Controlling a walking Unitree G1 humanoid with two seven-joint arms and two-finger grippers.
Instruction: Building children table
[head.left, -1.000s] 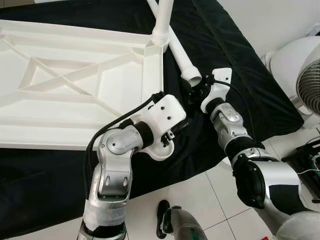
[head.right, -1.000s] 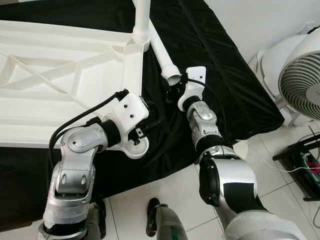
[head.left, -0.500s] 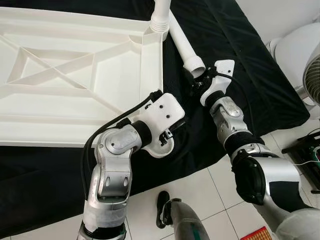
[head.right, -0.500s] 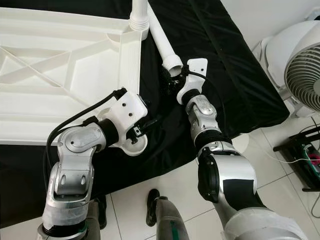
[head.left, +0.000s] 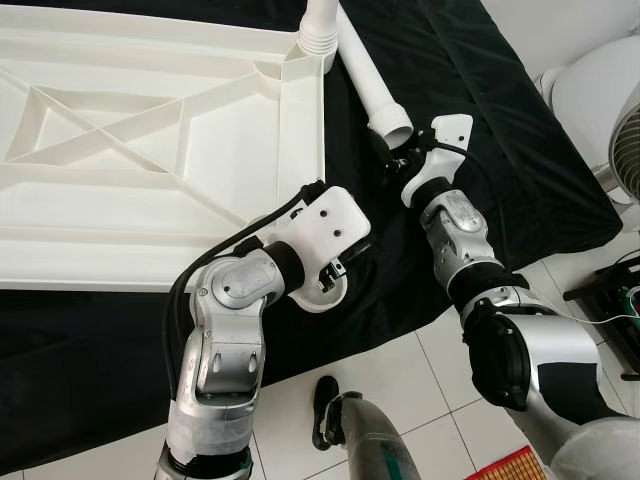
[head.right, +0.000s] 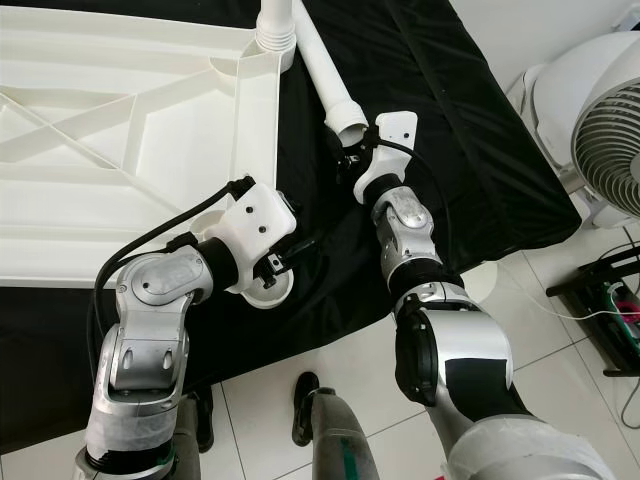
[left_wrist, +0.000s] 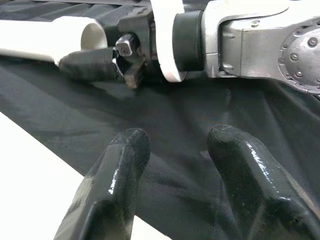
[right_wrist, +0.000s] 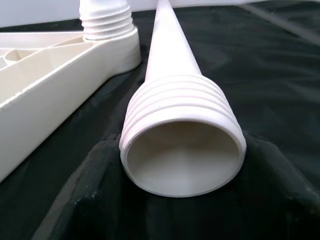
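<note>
The white tabletop (head.left: 300, 140) lies upside down on a black cloth (head.left: 480, 80). One white leg (head.left: 320, 25) stands screwed into its far right corner. A second, loose leg (head.left: 368, 85) lies on the cloth beside that corner, threaded end (right_wrist: 182, 150) toward me. My right gripper (head.left: 392, 150) is shut on that threaded end, one black finger (right_wrist: 95, 195) on each side. My left gripper (left_wrist: 177, 142) hovers open just above the cloth near the tabletop's right edge, pointing at the right gripper, with nothing between its fingers.
A white fan (head.right: 605, 110) stands on the floor to the right of the cloth. Cables and a dark rack (head.left: 620, 310) sit at the far right. The cloth's edge hangs over white floor tiles (head.left: 420, 390) close to my feet.
The camera has shifted, so the whole scene sits higher in view. The right gripper stays on the leg's threaded end, and the left arm has barely moved.
</note>
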